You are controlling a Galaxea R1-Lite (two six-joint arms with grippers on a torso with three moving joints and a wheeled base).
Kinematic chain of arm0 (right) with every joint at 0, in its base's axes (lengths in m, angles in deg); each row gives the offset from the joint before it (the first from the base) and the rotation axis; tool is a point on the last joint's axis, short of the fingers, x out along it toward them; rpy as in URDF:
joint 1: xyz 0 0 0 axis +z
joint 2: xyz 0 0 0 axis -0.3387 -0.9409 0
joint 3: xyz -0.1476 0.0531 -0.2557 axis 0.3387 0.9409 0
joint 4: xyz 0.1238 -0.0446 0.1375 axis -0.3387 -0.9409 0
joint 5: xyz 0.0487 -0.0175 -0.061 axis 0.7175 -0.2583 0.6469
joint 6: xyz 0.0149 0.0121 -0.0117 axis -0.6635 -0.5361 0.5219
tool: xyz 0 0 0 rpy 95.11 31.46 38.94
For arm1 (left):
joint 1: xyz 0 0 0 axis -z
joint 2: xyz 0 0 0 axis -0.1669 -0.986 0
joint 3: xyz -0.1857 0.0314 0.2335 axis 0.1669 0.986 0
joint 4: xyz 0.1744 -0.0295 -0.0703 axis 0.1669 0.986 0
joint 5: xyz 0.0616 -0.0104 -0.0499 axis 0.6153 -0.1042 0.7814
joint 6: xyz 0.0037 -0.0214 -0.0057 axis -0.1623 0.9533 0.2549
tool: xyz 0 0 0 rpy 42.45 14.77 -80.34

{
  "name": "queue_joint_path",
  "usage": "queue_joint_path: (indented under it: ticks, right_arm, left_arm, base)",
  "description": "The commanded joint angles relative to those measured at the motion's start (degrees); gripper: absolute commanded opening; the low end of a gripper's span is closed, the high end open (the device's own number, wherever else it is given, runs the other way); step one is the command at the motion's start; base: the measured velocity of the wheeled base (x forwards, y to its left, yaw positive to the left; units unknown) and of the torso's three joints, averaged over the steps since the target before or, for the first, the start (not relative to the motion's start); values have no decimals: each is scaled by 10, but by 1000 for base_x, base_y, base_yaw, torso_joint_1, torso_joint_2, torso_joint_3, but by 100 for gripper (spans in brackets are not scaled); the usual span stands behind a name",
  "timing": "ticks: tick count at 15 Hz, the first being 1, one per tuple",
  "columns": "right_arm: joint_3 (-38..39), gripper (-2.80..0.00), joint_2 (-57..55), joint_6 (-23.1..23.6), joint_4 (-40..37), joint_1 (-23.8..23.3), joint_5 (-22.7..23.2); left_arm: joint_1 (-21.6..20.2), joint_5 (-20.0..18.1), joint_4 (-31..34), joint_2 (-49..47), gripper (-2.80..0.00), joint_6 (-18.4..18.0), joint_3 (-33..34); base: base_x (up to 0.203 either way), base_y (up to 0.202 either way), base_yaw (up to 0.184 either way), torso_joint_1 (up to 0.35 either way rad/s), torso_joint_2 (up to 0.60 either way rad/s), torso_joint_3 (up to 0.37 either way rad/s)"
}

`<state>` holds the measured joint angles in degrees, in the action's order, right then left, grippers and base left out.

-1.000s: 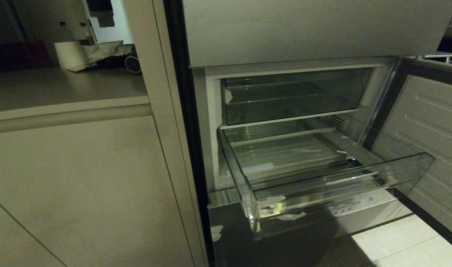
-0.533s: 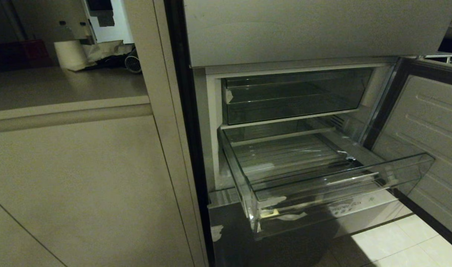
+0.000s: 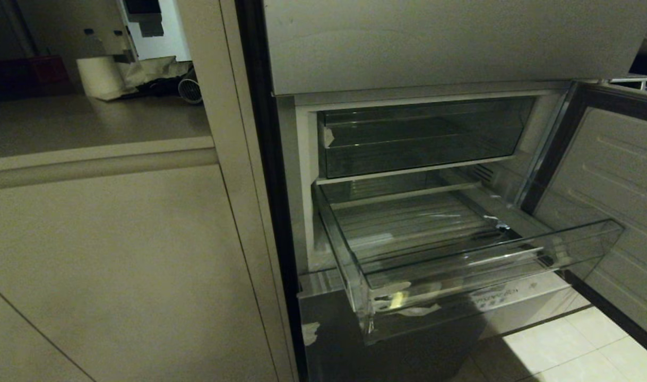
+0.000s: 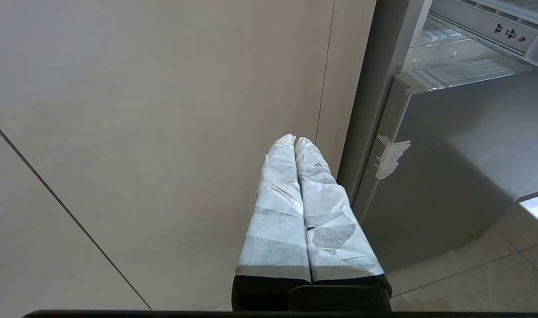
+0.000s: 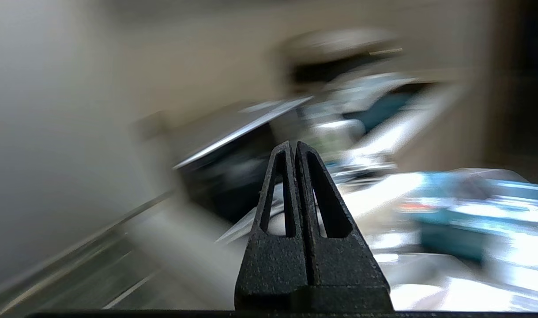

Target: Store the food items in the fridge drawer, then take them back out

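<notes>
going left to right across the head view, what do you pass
paper roll on the counter → beige cabinet panel → dark edge of the fridge → pulled-out, empty fridge drawer → open fridge door

I see the fridge drawer (image 3: 461, 260) pulled well out of the fridge, a wide, shallow tray of clear plastic with a ribbed floor and a thick, sloped front lip. White tape scraps cling at its near front corner. It sits level under a shorter clear compartment, and I see no food in it
</notes>
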<state>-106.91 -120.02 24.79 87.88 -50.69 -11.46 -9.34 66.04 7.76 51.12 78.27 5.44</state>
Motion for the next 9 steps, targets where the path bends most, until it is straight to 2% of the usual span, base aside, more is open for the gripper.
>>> queue_joint_path:
  ticks: [1, 4, 6, 7, 9]
  right_arm:
    - [79, -280, 64, 35, 5, 180, -57]
    - [142, -280, 119, 92, 2, 424, -195]
    - [171, -280, 168, 136, -33, 582, -292]
    - [180, -280, 194, 153, -68, 644, -337]
    - [195, -280, 230, 173, -199, 752, -432]
  left_arm:
    - [0, 0, 0, -1, -280, 0, 0]
    - [0, 0, 0, -1, -280, 0, 0]
    - [0, 0, 0, -1, -280, 0, 0]
    - [0, 0, 0, -1, -280, 0, 0]
    - [0, 0, 0, -1, -280, 0, 0]
  base:
    - [0, 0, 0, 0, 0, 0]
    - [0, 0, 0, 0, 0, 0]
    - [0, 0, 0, 0, 0, 0]
    - [0, 0, 0, 0, 0, 0]
    - [0, 0, 0, 0, 0, 0]
